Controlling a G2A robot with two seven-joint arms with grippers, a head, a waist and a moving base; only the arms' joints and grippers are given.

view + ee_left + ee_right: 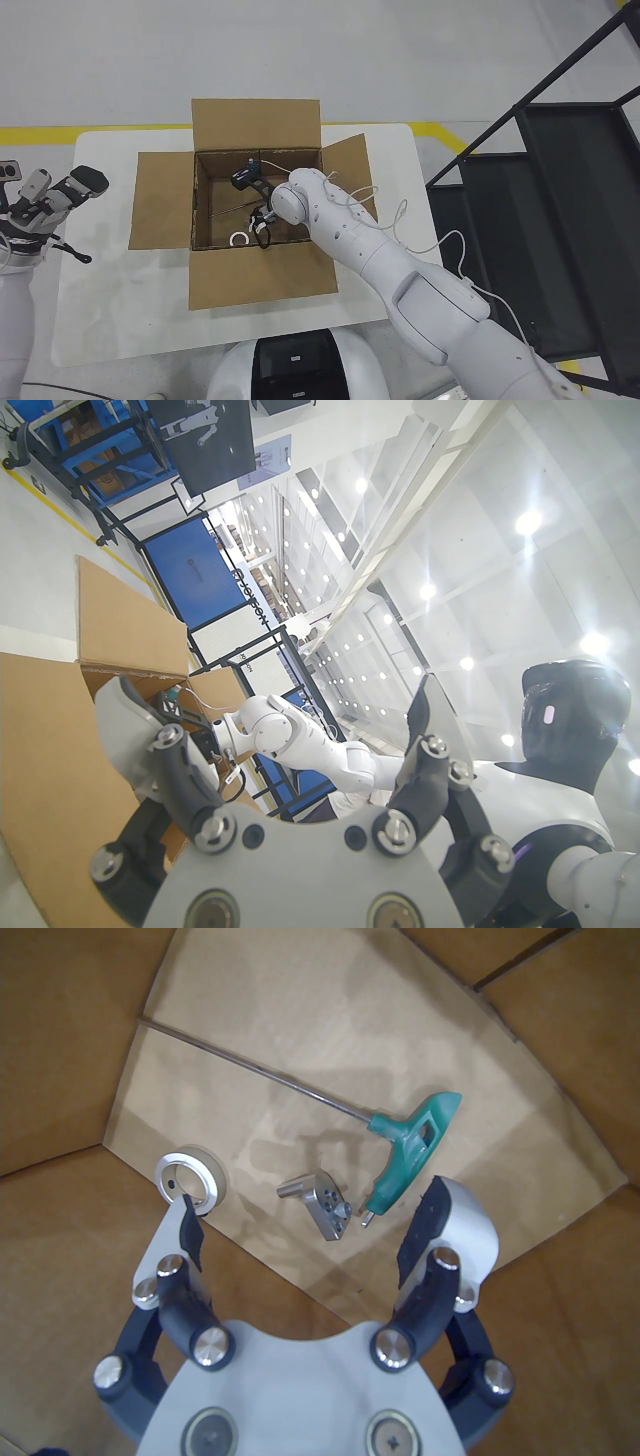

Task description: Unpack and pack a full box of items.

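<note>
- My right gripper (310, 1200) hangs inside the box (262, 275), its jaws wide apart and holding nothing.
- On the box floor below it lie three items. A metal block (320, 1203) sits between the fingers. A ring (192, 1178) is just beside one fingertip. A green hex key (415, 1148) lies near the other, with its long shaft running toward a wall.
- My left gripper (62, 190) sits at the left edge of the table (120, 310), apart from the box, with its jaws spread and empty.

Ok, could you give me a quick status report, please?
Right tool open, inside box, above metal block. Left tool open, beside box. Hex key, ring nearby; nothing blocking.
</note>
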